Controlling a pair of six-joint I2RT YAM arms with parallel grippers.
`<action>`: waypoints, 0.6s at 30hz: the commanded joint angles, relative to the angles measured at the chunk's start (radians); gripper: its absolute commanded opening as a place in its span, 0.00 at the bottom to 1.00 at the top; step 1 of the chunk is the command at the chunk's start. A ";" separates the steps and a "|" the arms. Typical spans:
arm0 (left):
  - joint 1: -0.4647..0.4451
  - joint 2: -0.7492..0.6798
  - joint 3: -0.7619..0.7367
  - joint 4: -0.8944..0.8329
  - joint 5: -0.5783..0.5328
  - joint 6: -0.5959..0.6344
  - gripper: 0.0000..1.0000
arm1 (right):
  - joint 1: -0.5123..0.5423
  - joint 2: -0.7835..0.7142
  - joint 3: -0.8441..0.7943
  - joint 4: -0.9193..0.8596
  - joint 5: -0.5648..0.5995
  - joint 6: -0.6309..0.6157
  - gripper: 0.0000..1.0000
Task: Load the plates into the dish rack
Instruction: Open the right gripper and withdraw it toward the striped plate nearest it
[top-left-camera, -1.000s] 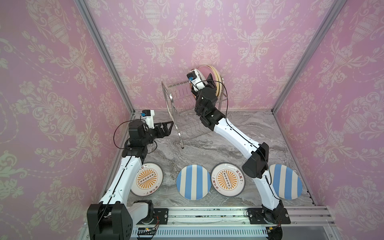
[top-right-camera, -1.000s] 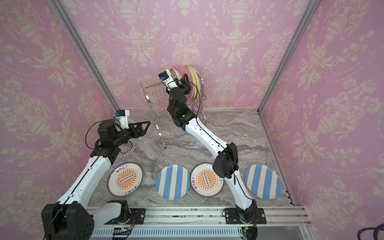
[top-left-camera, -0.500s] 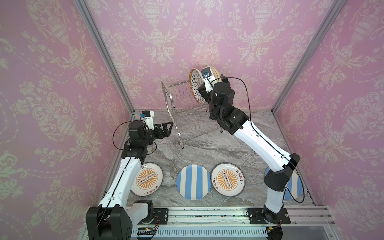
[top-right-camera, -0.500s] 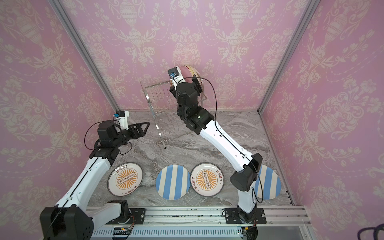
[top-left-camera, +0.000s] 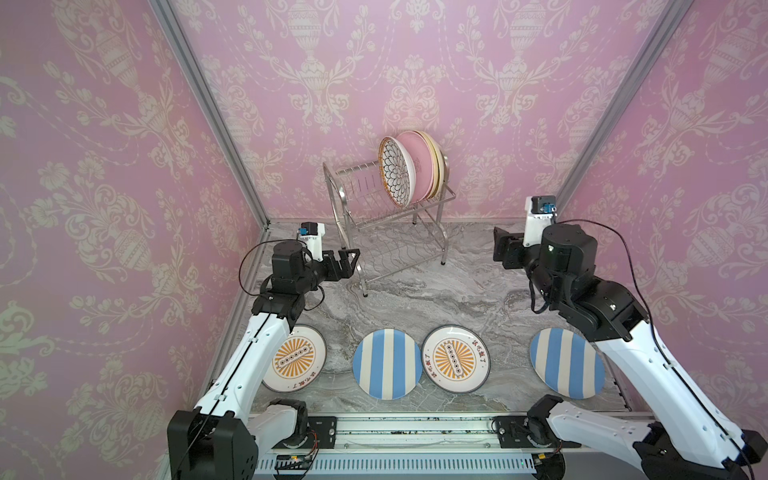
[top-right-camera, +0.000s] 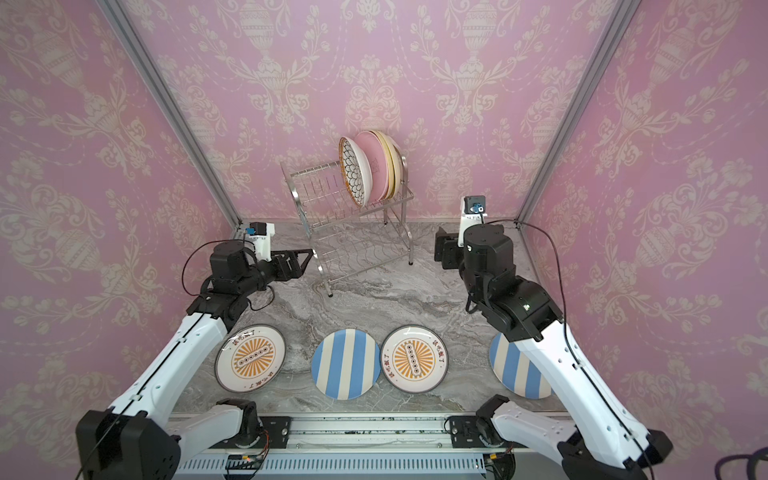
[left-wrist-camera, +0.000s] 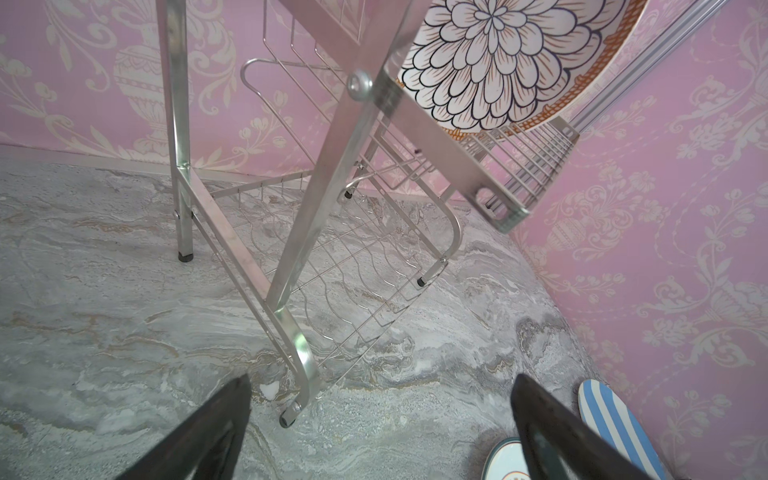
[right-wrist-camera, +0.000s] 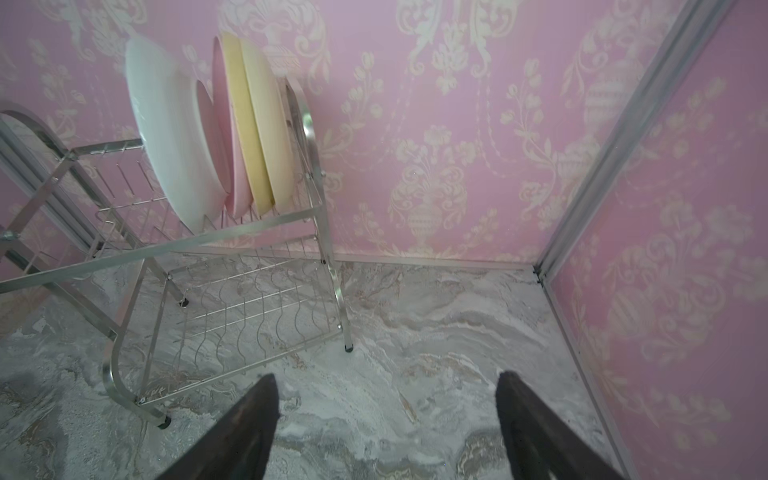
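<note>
Right gripper (top-left-camera: 505, 249) has drawn back from the dish rack (top-left-camera: 390, 216) to the tabletop's (top-left-camera: 415, 299) right side, jaws wide, empty.
Four plates (top-left-camera: 419, 166) stand on edge at the rack's right end, facing left. The left wrist view shows the petal plate's (left-wrist-camera: 498, 62) front, the right wrist view its plain back. Left gripper (top-left-camera: 348, 264) jaws parted, empty.

The left arm (top-left-camera: 259, 357) and right arm (top-left-camera: 665, 382) have white links with dark screw holes, joined by black housings. A thin black cable (top-left-camera: 240, 270) loops off each wrist, far from the rail (top-left-camera: 411, 432). The left tool (top-left-camera: 355, 262) and right tool (top-left-camera: 498, 249) are black, their camera mounts white.
</note>
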 joint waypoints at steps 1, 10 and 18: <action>-0.038 0.005 -0.027 -0.034 -0.038 0.030 0.99 | -0.045 -0.084 -0.123 -0.240 -0.117 0.235 0.83; -0.150 0.051 -0.081 -0.024 -0.032 0.033 0.99 | -0.164 -0.180 -0.432 -0.395 -0.034 0.546 0.88; -0.169 0.080 -0.132 0.080 0.068 0.044 0.99 | -0.461 -0.167 -0.637 -0.220 -0.235 0.503 0.91</action>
